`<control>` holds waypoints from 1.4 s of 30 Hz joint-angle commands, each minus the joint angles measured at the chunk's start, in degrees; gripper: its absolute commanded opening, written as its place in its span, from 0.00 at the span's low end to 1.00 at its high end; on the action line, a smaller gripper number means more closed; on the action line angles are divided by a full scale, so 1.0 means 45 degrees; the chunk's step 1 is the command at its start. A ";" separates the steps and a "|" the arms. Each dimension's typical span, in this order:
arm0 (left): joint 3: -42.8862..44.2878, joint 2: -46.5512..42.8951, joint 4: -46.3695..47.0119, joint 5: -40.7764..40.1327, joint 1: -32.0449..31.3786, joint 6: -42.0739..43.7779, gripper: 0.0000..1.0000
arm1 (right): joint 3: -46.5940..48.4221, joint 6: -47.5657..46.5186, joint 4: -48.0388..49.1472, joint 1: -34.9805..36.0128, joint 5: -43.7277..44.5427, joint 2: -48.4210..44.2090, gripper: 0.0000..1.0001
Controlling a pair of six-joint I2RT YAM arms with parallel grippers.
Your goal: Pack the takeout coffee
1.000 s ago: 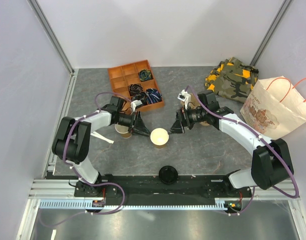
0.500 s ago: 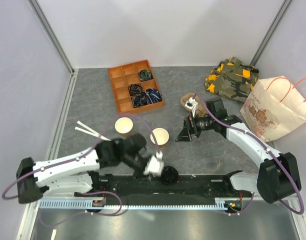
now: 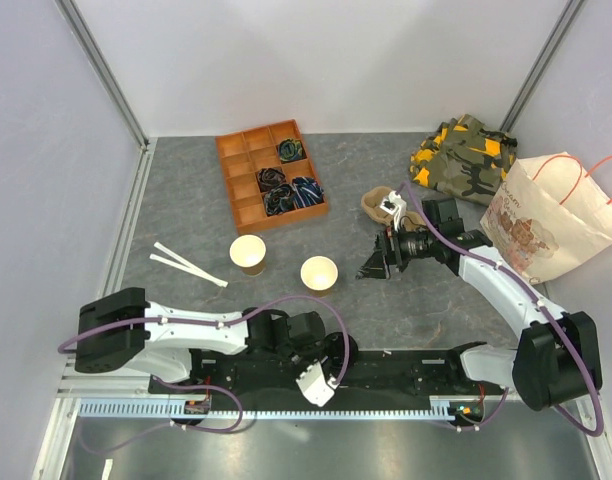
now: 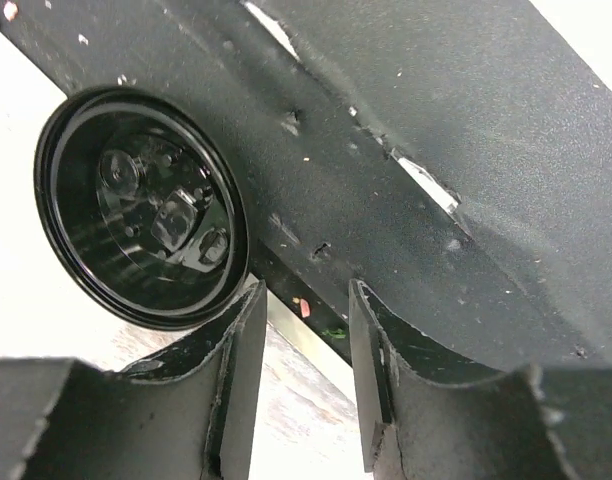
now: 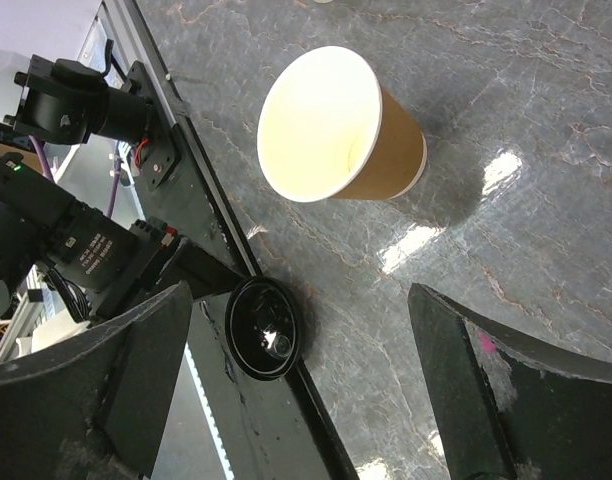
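The black plastic lid point(image 4: 141, 205) sits on no cup: it lies at the edge of the black base rail point(image 4: 466, 200) by the table's near side, well apart from the right lidless paper cup point(image 3: 318, 273) and the left lidless paper cup point(image 3: 248, 254). The left gripper point(image 4: 308, 300) hangs just beside the lid, jaws narrowly parted on nothing. The right gripper point(image 3: 371, 268) gapes wide, empty, near the right cup.

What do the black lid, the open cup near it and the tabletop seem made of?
The black lid looks like moulded plastic: glossy, with sharp reflections and raised details. The open cup is probably paper: matte tan outside, cream inside, with a rolled rim. The tabletop is grey, veined and shiny with glare patches; whether it is real stone or a printed laminate, I cannot tell.
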 commanded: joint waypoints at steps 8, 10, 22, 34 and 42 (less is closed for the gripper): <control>0.0336 -0.0828 0.0215 -0.0888 -0.0182 0.1166 0.44 | 0.0013 -0.0405 0.0062 -0.0121 -0.0549 -0.0246 0.98; 0.0666 -0.0869 0.0099 -0.0945 -0.0182 0.0835 0.45 | 0.0033 -0.0405 0.0082 -0.0102 -0.0569 -0.0207 0.98; 0.1041 0.0380 0.0078 -0.0615 -0.0495 0.1203 0.48 | 0.0306 -0.0405 0.0140 -0.0140 -0.0608 0.0105 0.98; 0.1702 0.1514 0.0528 -0.0184 -0.0476 0.0445 0.26 | 0.0540 -0.0736 0.0121 -0.0121 -0.0491 0.0340 0.94; 0.4922 -0.0943 -0.2889 0.4319 0.2994 -0.5837 0.02 | 0.2608 -0.1303 -0.1459 -0.0881 -0.0741 0.0904 0.79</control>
